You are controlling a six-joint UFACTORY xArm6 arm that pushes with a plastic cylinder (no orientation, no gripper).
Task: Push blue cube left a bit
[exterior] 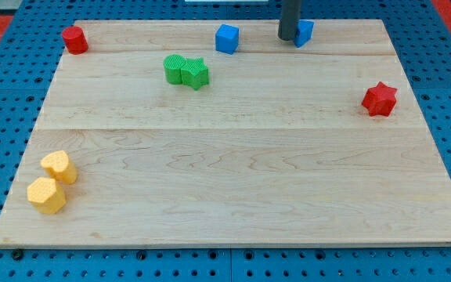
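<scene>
A blue cube (227,37) sits near the board's top edge, a little left of centre. A second blue block (304,32) sits to its right, partly hidden behind my rod; its shape is unclear. My tip (287,38) touches the board just left of that second blue block and well right of the blue cube.
A red cylinder (74,39) is at the top left. A green cylinder (174,68) and a green star (196,73) touch each other below and left of the blue cube. A red star (380,99) is at the right. Two yellow blocks (58,167) (46,196) lie bottom left on the wooden board (233,180).
</scene>
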